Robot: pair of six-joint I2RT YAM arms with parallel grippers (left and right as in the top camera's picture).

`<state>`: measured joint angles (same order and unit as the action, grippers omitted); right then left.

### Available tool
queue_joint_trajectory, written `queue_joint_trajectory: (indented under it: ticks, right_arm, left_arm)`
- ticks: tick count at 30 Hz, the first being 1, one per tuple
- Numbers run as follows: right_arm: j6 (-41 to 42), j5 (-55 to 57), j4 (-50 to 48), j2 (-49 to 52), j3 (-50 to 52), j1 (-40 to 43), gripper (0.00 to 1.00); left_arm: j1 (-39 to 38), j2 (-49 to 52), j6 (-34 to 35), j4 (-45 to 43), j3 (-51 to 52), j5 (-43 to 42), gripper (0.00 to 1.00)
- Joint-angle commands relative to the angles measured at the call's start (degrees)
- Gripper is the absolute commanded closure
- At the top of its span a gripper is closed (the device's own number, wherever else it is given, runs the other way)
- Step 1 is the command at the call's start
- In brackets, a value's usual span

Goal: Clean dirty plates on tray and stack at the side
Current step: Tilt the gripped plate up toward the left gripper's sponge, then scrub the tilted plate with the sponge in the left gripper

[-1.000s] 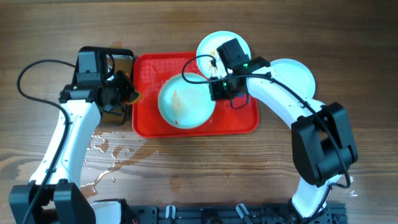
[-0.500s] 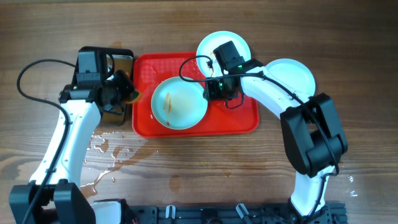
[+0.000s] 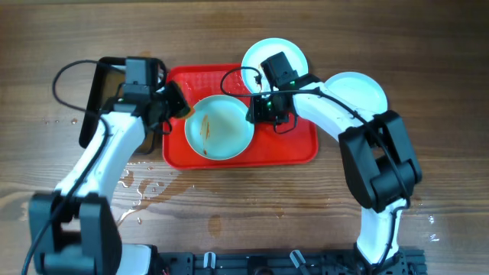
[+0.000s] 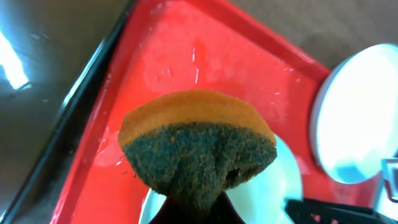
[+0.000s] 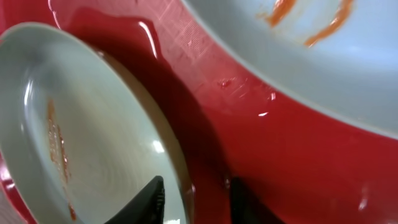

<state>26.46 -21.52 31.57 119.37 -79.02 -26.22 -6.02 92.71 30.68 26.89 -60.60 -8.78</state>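
- I am watching a soiled plate (image 3: 219,127) lying flat on the red tray (image 3: 294,149), in the tray's left half, with thin brown smears showing on its left side.
- The right gripper (image 3: 257,112) is reaching in at this plate's right rim. In the right wrist view its fingers (image 5: 154,198) are standing a little apart. One is over the plate and one over the tray floor, with the rim between them. Bare red is showing between the rim and the outer finger, so nothing is being clamped.
- A second plate (image 3: 284,52) is sitting at the tray's far right corner, overhanging the tray rim, with the right arm partly covering it. Orange-brown smears are showing on it in the right wrist view.
- A third plate (image 3: 359,92) is resting on the wooden table (image 3: 428,30) just past the tray's right edge, with the right arm crossing over part of it.
- The left gripper (image 3: 173,103) is hanging over the tray's left edge, near the far left corner, and is pinching a sponge (image 4: 199,140). The sponge has an orange upper layer and a dark green scouring face that is bulging toward the camera.
- A black pan (image 4: 68,106) is lying against the tray's left edge, and from above the left arm is hiding most of it.
- Water (image 3: 130,183) is glistening in small puddles on the table, off the tray's near left corner.
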Motion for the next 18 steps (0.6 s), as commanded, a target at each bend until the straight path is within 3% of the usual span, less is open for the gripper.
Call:
queue_joint_trajectory:
  ticks: [1,7,18]
  right_arm:
    - [3.1,-2.4,-0.3,1.3,-1.0,-0.5,0.76]
    - [5.9,-2.4,-0.3,2.6,-0.7,-0.9,0.94]
    - [5.6,-4.1,-0.9,4.0,-0.7,-0.7,0.96]
  left_arm:
    - [-1.0,3.7,-4.0,-2.1,-0.2,-1.0,0.96]
    - [-2.2,5.5,-6.1,-3.6,-0.2,-1.2,0.96]
    - [-3.5,10.6,-11.0,-6.1,-0.2,-1.2,0.96]
